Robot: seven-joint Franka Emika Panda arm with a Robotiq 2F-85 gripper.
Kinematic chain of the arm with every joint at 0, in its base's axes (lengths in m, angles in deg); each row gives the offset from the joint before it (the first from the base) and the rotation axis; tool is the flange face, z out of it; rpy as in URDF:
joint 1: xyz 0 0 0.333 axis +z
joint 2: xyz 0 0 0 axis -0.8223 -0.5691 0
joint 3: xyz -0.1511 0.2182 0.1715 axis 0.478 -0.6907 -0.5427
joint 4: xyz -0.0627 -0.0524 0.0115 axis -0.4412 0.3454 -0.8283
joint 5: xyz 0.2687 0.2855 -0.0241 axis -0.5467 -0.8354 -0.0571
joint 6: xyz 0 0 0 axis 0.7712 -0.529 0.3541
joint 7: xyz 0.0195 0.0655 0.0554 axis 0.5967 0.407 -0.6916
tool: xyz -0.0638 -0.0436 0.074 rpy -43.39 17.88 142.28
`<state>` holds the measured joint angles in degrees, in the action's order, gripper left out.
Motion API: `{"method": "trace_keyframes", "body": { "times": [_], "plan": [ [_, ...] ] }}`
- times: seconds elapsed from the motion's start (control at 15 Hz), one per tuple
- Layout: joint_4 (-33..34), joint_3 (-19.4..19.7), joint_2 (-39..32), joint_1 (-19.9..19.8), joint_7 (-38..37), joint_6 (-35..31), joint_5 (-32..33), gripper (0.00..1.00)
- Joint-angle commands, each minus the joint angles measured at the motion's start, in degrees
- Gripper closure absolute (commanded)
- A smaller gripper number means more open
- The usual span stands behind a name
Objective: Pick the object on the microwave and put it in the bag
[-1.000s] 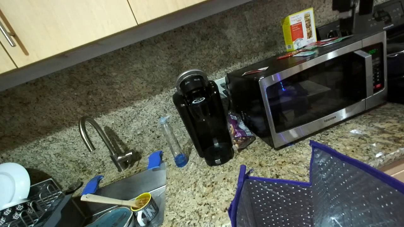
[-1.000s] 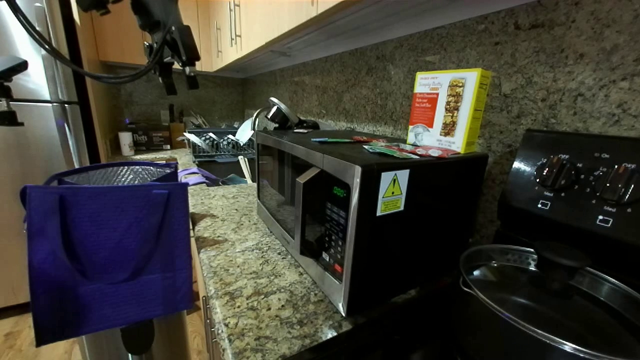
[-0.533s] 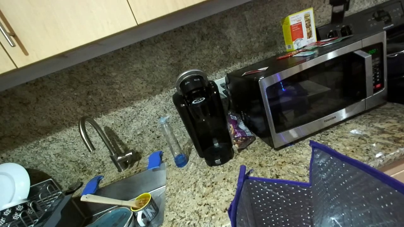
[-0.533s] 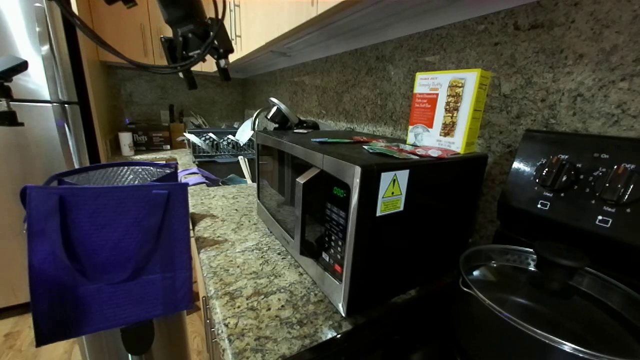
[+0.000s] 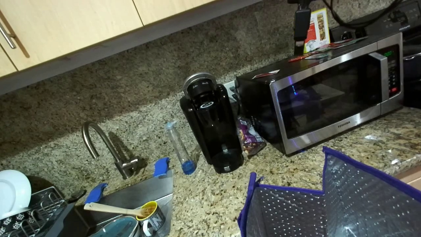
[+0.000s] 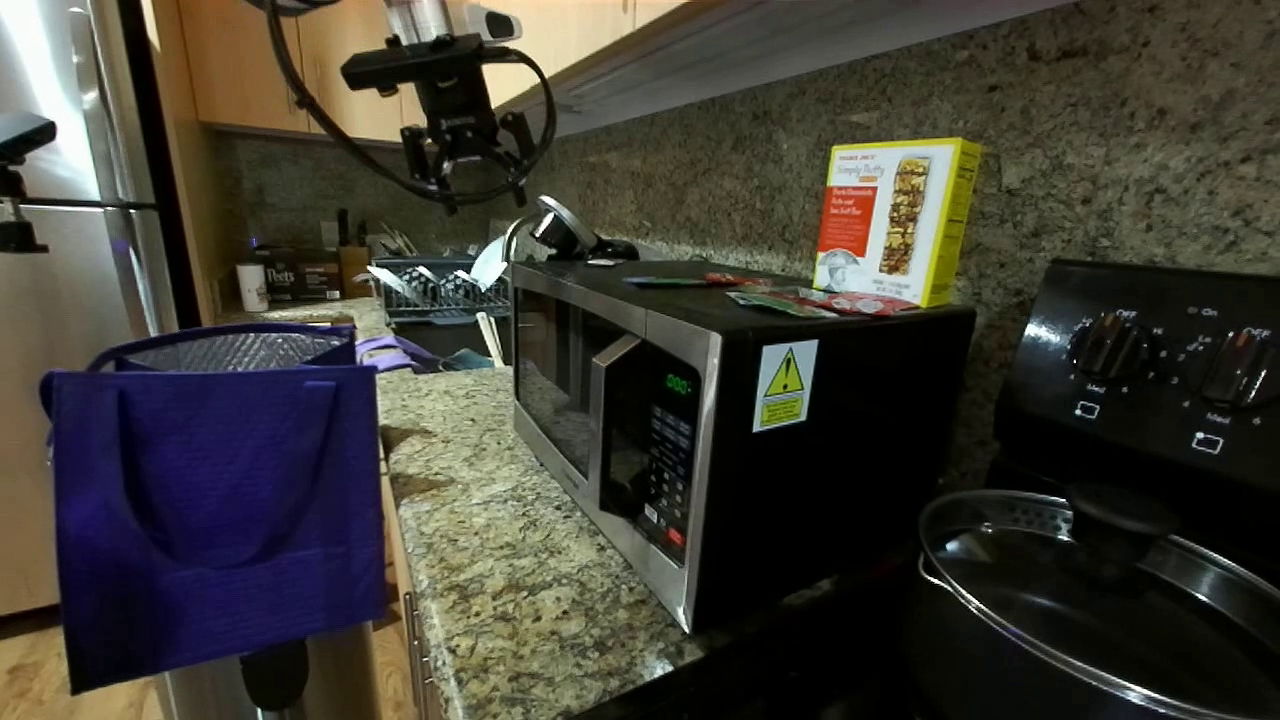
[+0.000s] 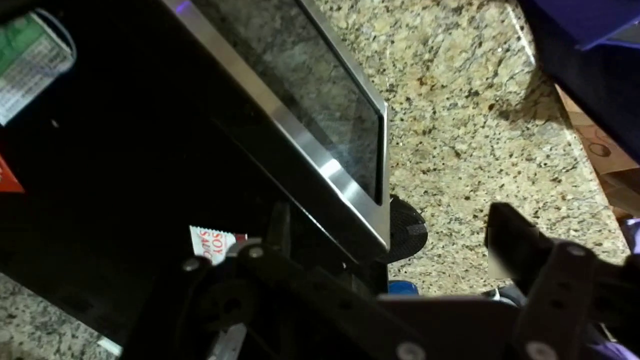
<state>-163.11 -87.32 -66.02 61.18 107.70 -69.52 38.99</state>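
The small red-and-white packet [image 5: 271, 73] lies flat on top of the microwave [image 5: 325, 98], near the end beside the coffee maker. In the wrist view the packet [image 7: 212, 244] reads "soy sauce" and is partly covered by a gripper finger. The packet is only a sliver [image 6: 603, 262] in an exterior view. My gripper [image 6: 485, 197] is open and empty, in the air above the microwave's level. In the wrist view the gripper [image 7: 390, 215] has its fingers wide apart, straddling the microwave's front corner. The purple bag [image 6: 215, 600] stands open before the counter; its grey lining [image 5: 371, 194] shows.
A yellow carton [image 6: 890, 220] stands upright on the microwave's far end, with several red and green packets [image 6: 780, 302] by it. A coffee maker [image 5: 213, 125], nut bag [image 5: 250, 136] and bottle [image 5: 181, 148] stand alongside. Cabinets [image 6: 560, 50] hang overhead.
My gripper has moved from over the stove side to in front of the carton in an exterior view, and rightwards and slightly lower in an exterior view. The packets and bag have not moved.
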Motion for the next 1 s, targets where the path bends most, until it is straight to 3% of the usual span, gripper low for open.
{"method": "trace_keyframes", "body": {
  "times": [0.0, 0.6, 0.93],
  "plan": [
    [12.2, -0.4, -9.4, -0.2, 4.5, 0.9, 0.2, 0.00],
    [39.9, 0.1, -30.0, 0.3, 7.7, 8.2, 2.0, 0.00],
    [52.0, 1.1, -38.2, 0.7, 7.7, 13.0, 2.7, 0.00]
  ]
}}
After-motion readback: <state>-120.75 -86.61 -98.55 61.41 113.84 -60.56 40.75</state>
